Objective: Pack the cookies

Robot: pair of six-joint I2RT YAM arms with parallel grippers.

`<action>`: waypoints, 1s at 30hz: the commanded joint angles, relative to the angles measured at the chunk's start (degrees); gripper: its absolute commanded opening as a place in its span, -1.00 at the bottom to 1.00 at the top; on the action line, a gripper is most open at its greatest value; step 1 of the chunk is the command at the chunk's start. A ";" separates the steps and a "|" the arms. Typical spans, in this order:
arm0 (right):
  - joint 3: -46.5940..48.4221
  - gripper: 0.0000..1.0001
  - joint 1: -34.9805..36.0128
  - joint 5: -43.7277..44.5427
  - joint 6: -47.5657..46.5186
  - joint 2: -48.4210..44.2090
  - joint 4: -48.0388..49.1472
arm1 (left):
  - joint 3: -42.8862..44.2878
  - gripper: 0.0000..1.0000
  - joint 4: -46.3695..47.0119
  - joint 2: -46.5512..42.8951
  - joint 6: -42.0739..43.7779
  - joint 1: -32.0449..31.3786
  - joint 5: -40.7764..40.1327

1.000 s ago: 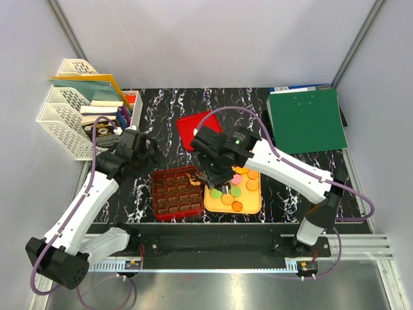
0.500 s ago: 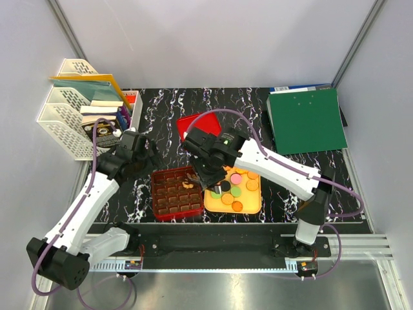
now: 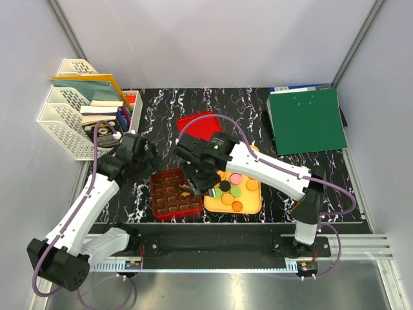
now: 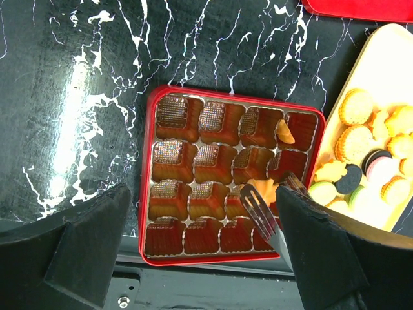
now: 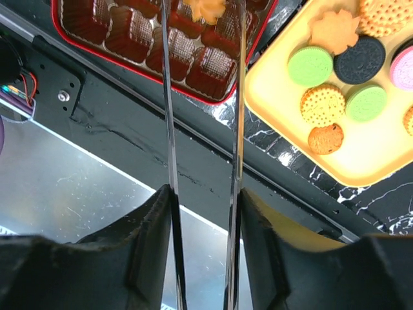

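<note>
R pincer (image 5: 202, 5): now over red box (image 4: 146, 194), off yellow tray (image 5: 374, 152); blades spread round flower cookie (image 4: 264, 188).
L pincer (image 4: 203, 213): spread, idle.
You: drop prob. done; fetch next.

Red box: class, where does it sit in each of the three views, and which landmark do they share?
Top external: box lower middle, left of the tray.
Left wrist: box in the centre, tray at the right edge.
Right wrist: box top left, cut off, tray on the right.
Shared landmark: the tray.
</note>
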 commanded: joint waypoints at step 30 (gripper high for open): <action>-2.69 -0.63 1.10 1.03 -0.14 -5.68 2.23 | -0.51 0.98 3.68 1.15 1.15 0.74 1.83</action>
